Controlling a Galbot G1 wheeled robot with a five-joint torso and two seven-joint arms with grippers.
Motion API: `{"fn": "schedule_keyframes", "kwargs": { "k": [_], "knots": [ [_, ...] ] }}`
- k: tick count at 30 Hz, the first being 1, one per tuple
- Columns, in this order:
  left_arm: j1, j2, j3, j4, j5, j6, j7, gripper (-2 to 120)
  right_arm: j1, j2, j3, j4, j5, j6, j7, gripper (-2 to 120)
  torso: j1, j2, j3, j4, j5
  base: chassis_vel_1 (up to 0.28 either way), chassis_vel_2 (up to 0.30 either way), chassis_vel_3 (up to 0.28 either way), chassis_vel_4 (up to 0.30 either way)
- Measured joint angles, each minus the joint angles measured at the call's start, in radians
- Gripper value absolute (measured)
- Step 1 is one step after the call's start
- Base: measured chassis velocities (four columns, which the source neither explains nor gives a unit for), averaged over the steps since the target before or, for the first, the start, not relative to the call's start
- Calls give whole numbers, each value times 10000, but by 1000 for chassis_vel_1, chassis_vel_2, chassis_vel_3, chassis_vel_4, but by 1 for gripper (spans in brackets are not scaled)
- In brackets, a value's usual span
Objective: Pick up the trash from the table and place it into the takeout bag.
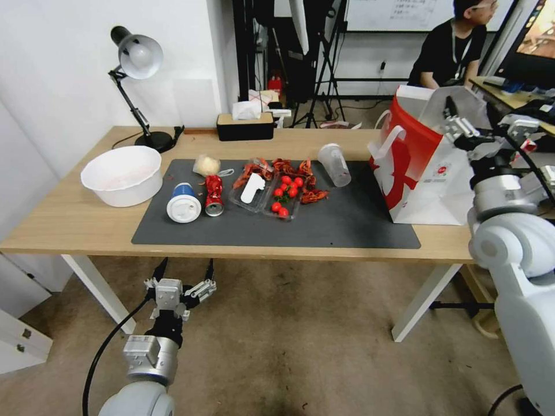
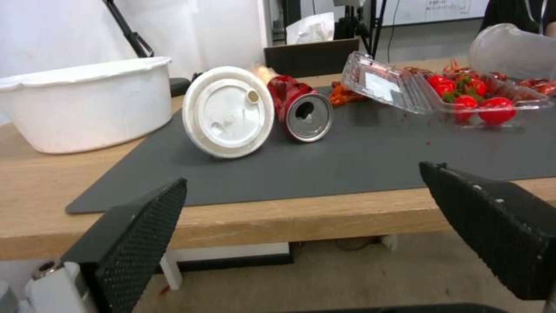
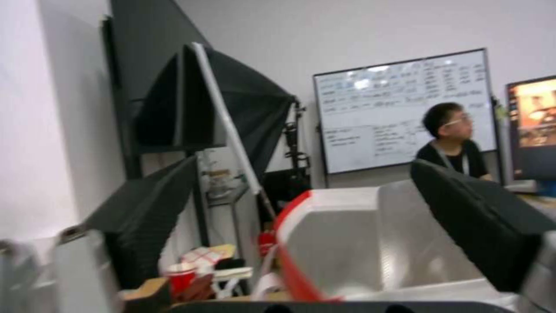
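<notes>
On the dark mat [image 1: 347,225] of the table [image 1: 69,219] lies the trash: a blue-and-white cup [image 1: 184,203] on its side, a red can [image 1: 214,195], a pale wad [image 1: 206,165] and a tipped clear cup [image 1: 335,164]. The left wrist view faces the cup's white lid [image 2: 227,111] and the can's [image 2: 302,114] mouth. My left gripper [image 1: 186,264] hangs open in front of the table's front edge, empty. The red-and-white takeout bag [image 1: 425,167] stands at the right end. My right gripper [image 1: 469,115] is open above the bag's open top [image 3: 371,234].
A clear clamshell [image 1: 272,193] with small tomatoes and red shell scraps [image 1: 289,170] lies mid-mat. A desk lamp [image 1: 139,58] and a tissue box [image 1: 244,126] stand along the back edge. A white table leg [image 1: 95,289] is left of my left arm.
</notes>
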Motion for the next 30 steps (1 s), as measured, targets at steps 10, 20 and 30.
{"fn": "schedule_keyframes", "kwargs": {
  "k": [10,20,30],
  "knots": [
    [6,-25,16,27,-2,-4,1,100,-2455,675,35,1500,-617,-127,-348,100,-1,0,-1,-3,2,0,0,0,0],
    [110,-11,9,31,-55,-63,21,100,-5557,1707,-98,1875,-2718,978,-992,100,-1,0,0,-2,2,0,0,0,0],
    [105,50,-31,90,-129,-65,41,100,-6693,2501,-377,424,-4660,4027,-1643,100,-1,-1,0,0,2,0,0,0,0]
  ]
}}
